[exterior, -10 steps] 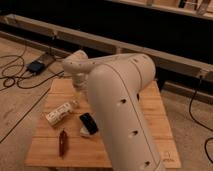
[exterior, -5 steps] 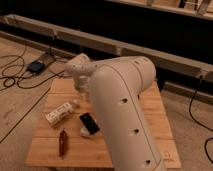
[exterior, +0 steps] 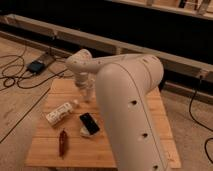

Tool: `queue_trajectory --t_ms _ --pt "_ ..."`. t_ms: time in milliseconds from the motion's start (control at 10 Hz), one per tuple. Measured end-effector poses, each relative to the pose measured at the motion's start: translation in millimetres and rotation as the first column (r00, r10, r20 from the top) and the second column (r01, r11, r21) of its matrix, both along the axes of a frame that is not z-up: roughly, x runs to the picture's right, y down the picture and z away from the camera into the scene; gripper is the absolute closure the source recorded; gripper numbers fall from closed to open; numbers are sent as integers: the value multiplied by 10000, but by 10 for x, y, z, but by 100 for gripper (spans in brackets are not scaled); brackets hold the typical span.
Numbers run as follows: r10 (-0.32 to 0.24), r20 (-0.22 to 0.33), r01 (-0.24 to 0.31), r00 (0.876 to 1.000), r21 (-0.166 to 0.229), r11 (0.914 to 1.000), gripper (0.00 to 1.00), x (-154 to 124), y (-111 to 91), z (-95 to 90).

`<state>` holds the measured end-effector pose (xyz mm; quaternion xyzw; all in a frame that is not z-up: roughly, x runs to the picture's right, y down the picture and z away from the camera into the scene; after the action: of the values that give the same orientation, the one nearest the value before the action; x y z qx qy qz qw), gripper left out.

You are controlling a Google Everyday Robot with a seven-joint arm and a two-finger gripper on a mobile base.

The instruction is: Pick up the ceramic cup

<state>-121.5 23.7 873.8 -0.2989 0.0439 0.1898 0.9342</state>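
My gripper (exterior: 88, 95) hangs from the white wrist over the back left part of the wooden table (exterior: 50, 150), just behind a lying white bottle (exterior: 61, 113) with a printed label. I cannot make out the ceramic cup; my big white arm (exterior: 130, 105) hides the table's middle and right. A dark flat-looking object (exterior: 89, 123) lies in front of the gripper, with a small pale thing (exterior: 85, 132) against its near edge.
A reddish-brown elongated item (exterior: 62, 142) lies near the table's front left. Black cables (exterior: 15, 75) and a dark box (exterior: 36, 65) lie on the floor to the left. A long dark wall with a ledge runs behind the table.
The arm's wrist and gripper have shifted slightly to the right over the back of the table. The objects on the table have not moved.
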Motion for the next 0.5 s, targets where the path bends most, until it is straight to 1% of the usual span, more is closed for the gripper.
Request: queue_trajectory --t_ms 200,500 --pt "-239 37 237 9997 331 9992 100 13 -139 -110" --pt "-677 -60 680 9977 859 9940 100 54 -388 -301"
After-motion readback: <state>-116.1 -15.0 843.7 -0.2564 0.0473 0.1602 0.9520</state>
